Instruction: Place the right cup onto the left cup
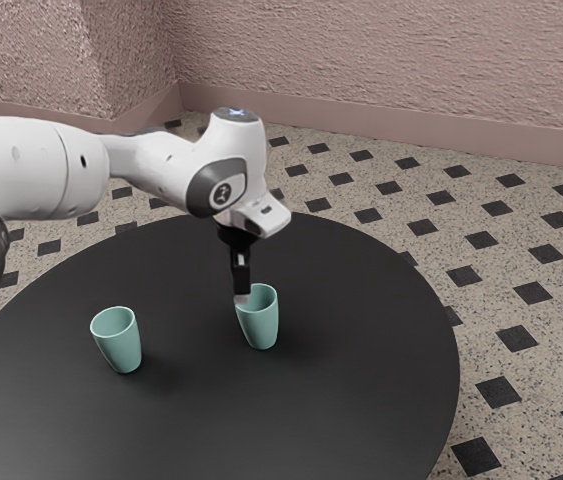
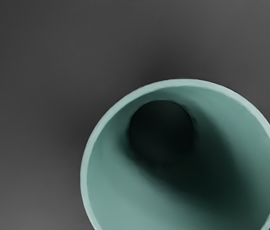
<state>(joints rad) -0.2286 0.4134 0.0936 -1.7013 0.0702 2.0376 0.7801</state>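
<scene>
Two cups (image 1: 121, 350), one counter (image 1: 361, 400), roomy gap between them, edges well away. My tool (image 1: 242, 297) is at the exterior view's right cup (image 1: 261, 328), can't tell if it's open.

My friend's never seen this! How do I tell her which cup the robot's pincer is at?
Find the round black table with the white robot arm reaching over it. Two pale green cups stand there; hers is the right-hand cup in the exterior view. The pincer is at its rim, while the other cup stands off by itself.
</scene>
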